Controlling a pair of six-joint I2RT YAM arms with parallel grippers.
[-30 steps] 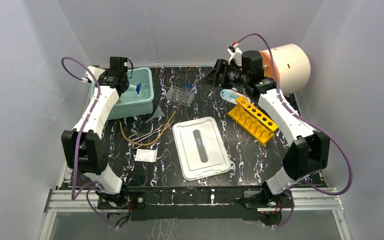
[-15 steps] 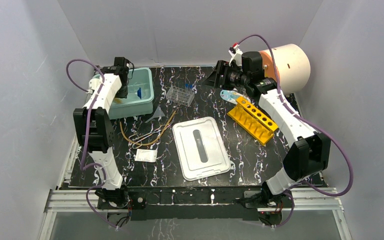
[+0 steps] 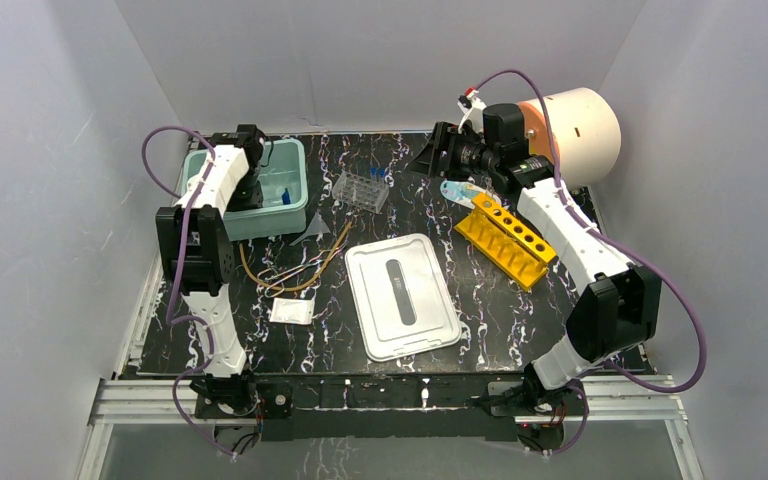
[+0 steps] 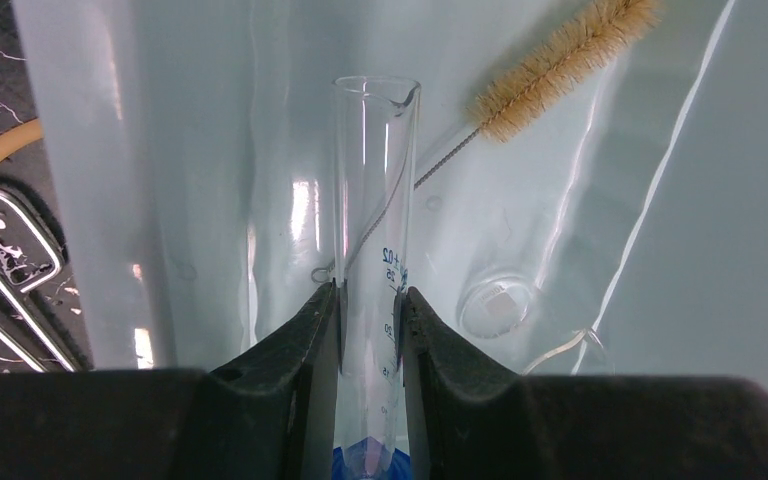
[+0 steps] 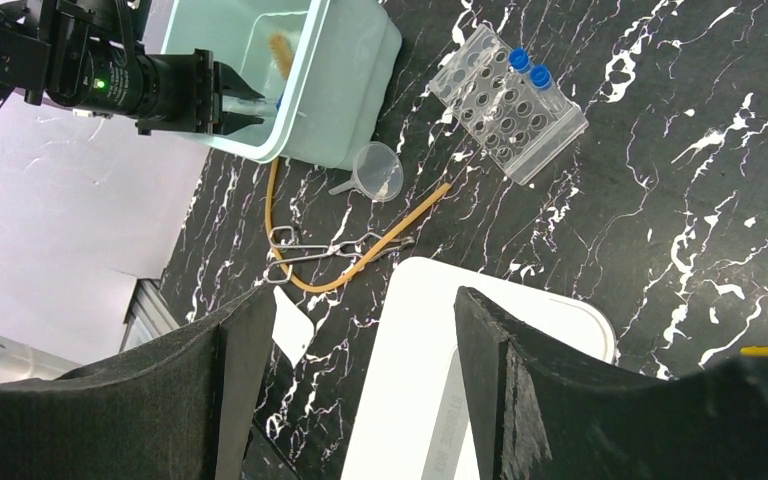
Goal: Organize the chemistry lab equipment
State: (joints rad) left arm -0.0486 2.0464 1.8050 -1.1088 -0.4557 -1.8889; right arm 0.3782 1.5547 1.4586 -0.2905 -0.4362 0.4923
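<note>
My left gripper (image 4: 370,300) is shut on a clear graduated cylinder (image 4: 372,200) with a blue base, held low inside the pale green bin (image 3: 295,215). A bristle brush (image 4: 560,65) and a small clear glass vessel (image 4: 498,305) lie on the bin floor. My right gripper (image 5: 363,300) hangs open and empty, high over the back right of the table (image 3: 430,155). Below it are the clear rack (image 5: 510,110) with two blue-capped tubes (image 5: 530,65), a clear funnel (image 5: 375,172), tan tubing (image 5: 380,245), metal tongs (image 5: 310,250) and a white packet (image 5: 290,330).
A white bin lid (image 3: 402,295) lies flat in the middle of the table. The yellow rack (image 3: 510,238) stands at the right, with a pale blue oval piece (image 3: 463,190) behind it. The cream drum (image 3: 580,120) sits in the back right corner.
The left arm has leaned forward and reached down, and its gripper has carried the cylinder down into the bin. The right arm has barely moved.
</note>
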